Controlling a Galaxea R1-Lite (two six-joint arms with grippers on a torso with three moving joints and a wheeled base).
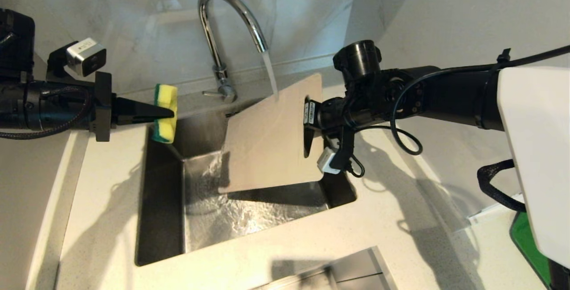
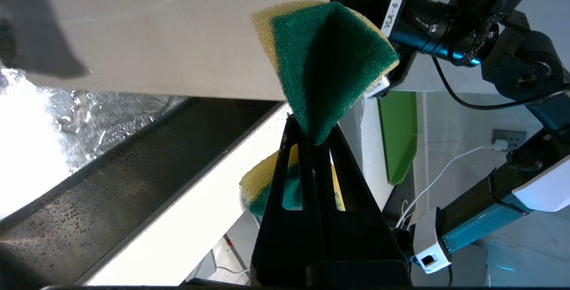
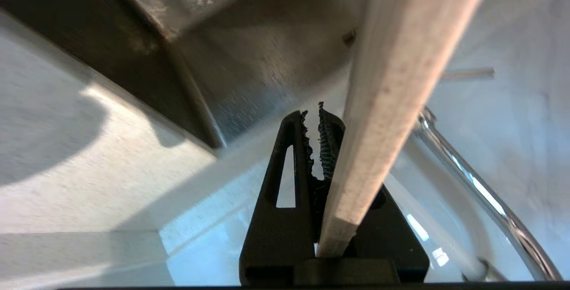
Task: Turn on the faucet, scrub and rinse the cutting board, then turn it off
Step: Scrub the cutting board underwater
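Leftmost, our left gripper (image 1: 167, 112) hovers over the sink's (image 1: 160, 218) left rim, its black fingers pinched tight on a spongy yellow-and-green scrub pad (image 1: 164, 114). Behind the back rim, the chrome gooseneck faucet (image 1: 225, 27) pours onto the cutting board (image 1: 267, 138), smooth, beige, tilted above the basin, long axis running toward our right gripper (image 1: 307, 116), clamped on its right edge.

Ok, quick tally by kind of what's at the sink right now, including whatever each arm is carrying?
Faucet: 1, running
Cutting board: 1, held over the sink by the right gripper
Sponge: 1, pinched in the left gripper
Sink: 1
Total: 4
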